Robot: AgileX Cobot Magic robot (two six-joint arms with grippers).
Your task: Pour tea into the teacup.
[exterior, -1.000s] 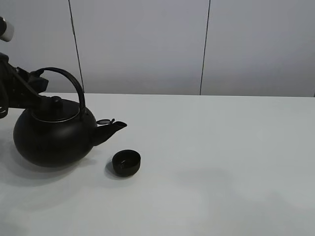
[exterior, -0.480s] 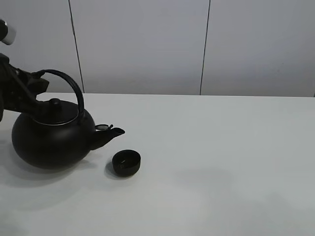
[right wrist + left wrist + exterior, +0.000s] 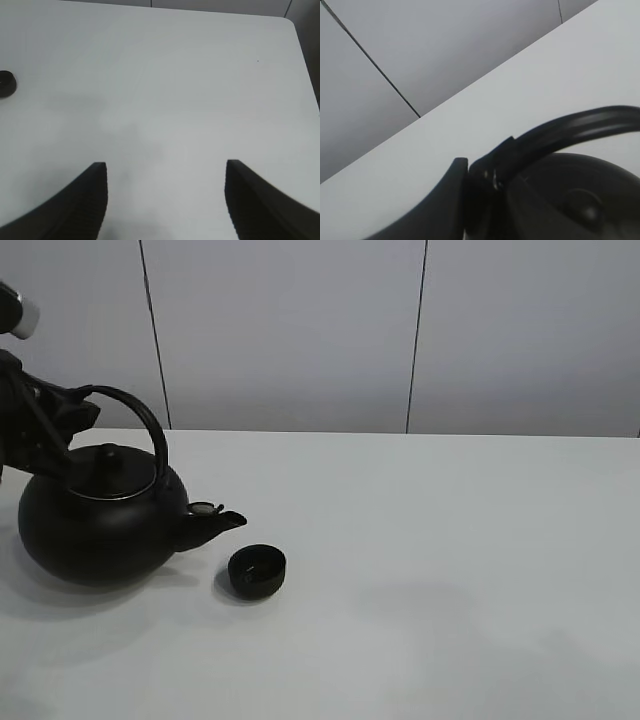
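Observation:
The big black teapot point(image 3: 100, 525) stands low at the left of the white table point(image 3: 450, 540), its spout point(image 3: 212, 521) pointing right towards the teacup. The small black teacup point(image 3: 257, 571) sits upright just right of and below the spout tip, apart from it; it also shows in the right wrist view point(image 3: 6, 83). My left gripper point(image 3: 62, 418) is shut on the left end of the teapot's arched handle point(image 3: 570, 129), as the left wrist view point(image 3: 482, 172) shows. My right gripper point(image 3: 166, 170) is open and empty over bare table, out of the exterior view.
Grey wall panels point(image 3: 300, 330) stand behind the table's far edge. The table's rounded corner point(image 3: 292, 25) shows in the right wrist view.
The teapot has moved a little left and down with my left gripper; its spout has dropped and drawn back from the teacup. The teacup has not moved.

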